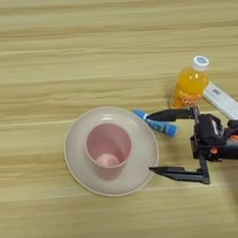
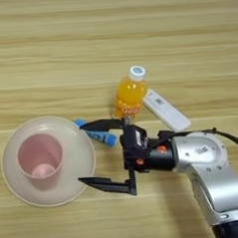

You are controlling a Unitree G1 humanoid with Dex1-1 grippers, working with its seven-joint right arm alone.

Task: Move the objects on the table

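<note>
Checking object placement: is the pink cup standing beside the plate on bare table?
No, the cup stands upright on the plate.

Silver forearm (image 2: 214, 170), black cable, two black fingers (image 2: 104, 125) (orange-marked wrist).

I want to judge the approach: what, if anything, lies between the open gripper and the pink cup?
The right gripper is open toward the pink cup, which stands on the plate. Only the plate's near rim lies between. A blue tube lies under the upper finger, beside that rim, off the direct line.
</note>
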